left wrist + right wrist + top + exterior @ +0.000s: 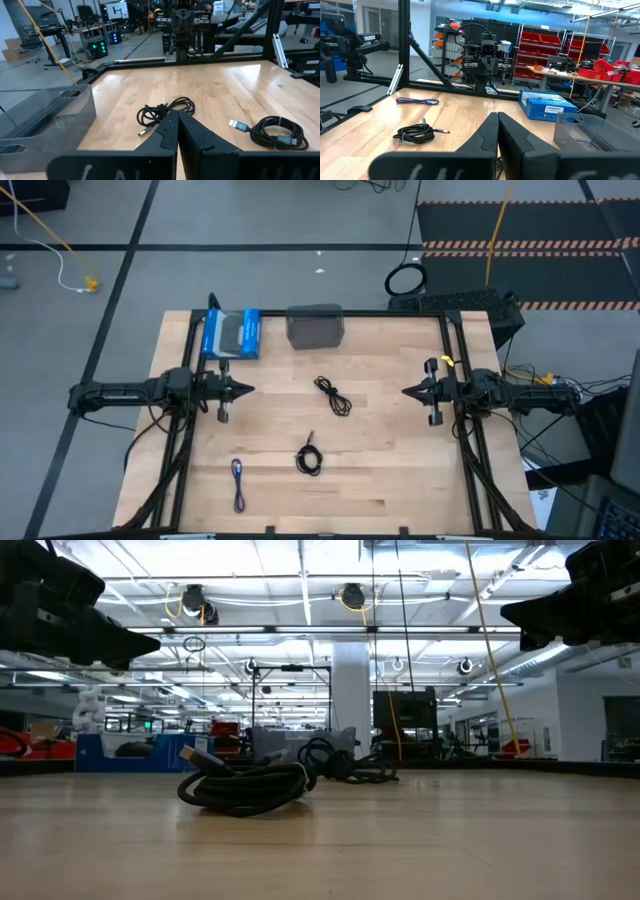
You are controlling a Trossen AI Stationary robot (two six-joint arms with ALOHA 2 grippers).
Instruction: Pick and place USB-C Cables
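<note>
Three small bundled cables lie flat on the wooden table (400,480). One black cable (333,396) lies near the middle; it also shows in the left wrist view (165,111). A second black cable (310,459) lies nearer the front; it shows in the low view (245,785), the left wrist view (277,133) and the right wrist view (417,133). A blue-purple cable (238,483) lies at the front left and shows in the right wrist view (417,101). My left gripper (250,390) is shut and held above the table's left side. My right gripper (405,392) is shut and held above the right side. Both are empty.
A grey bin (316,326) stands at the table's far edge, with a blue box (231,334) to its left. Black frame rails (190,430) run along the table's left and right sides. A large black cable ring (405,279) lies on the floor beyond the table.
</note>
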